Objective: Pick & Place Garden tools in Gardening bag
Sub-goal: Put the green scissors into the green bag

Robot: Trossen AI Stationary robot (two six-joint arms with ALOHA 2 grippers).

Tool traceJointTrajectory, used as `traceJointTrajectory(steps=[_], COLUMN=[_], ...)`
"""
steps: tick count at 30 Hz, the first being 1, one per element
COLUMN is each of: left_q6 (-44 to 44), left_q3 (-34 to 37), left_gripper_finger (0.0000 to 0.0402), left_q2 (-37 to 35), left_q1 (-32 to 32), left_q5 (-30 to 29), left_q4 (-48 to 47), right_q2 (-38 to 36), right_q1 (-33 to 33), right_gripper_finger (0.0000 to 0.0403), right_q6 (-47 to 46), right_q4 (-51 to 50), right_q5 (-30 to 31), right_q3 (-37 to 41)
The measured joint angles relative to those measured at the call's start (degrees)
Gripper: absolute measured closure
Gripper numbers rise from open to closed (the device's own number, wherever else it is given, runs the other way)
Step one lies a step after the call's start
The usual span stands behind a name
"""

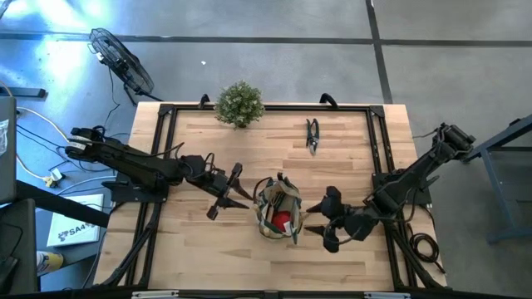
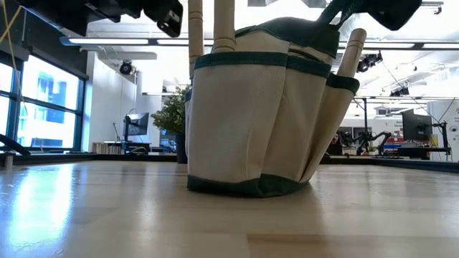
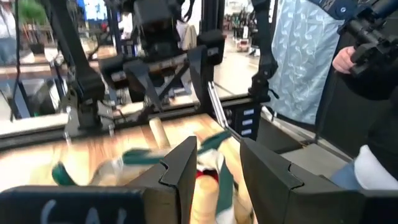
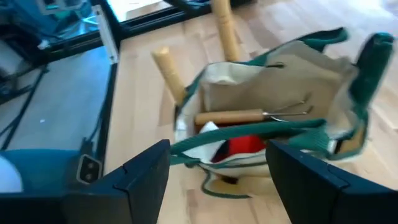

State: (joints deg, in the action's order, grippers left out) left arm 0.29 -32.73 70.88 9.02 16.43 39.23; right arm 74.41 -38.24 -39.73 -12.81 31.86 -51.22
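Several wooden handles (image 4: pixel 239 116) and a red piece (image 4: pixel 244 144) sit in the bag (image 1: pixel 278 208) at table (image 1: pixel 349 174) center-front, one tool's metal tines showing; dark snips (image 1: pixel 312 135) lie well apart toward the back. Left gripper (image 1: pixel 226 193) hovers just left of the bag, fingers spread, empty. Right gripper (image 1: pixel 326 224) sits just right of it, also spread and empty.

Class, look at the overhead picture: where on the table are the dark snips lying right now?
In the high view, the dark snips lie alone on the table's far right part, right of the potted plant and well beyond the gardening bag.
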Motion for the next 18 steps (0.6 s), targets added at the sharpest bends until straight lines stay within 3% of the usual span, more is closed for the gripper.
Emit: traceJointTrajectory(steps=[4, 13, 18], left_q6=[-1.0, -1.4, -2.3], left_q3=[0.0, 0.0, 0.0], left_gripper_finger=[0.0281, 0.0281, 0.0281], left_q2=[-0.3, -0.3, -0.3], left_q1=[0.0, 0.0, 0.0], left_q5=[0.6, 7.1, 11.8], left_q4=[-2.9, -5.2, -6.6], right_q2=[-0.3, -2.9, -4.9], right_q1=[0.6, 1.3, 3.7], right_gripper_finger=[0.0147, 0.0147, 0.0147], right_q6=[-1.0, 0.9, 0.6], right_q4=[-0.4, -0.3, -0.3], right_q5=[4.2, 21.6, 23.5], right_q3=[0.0, 0.0, 0.0])
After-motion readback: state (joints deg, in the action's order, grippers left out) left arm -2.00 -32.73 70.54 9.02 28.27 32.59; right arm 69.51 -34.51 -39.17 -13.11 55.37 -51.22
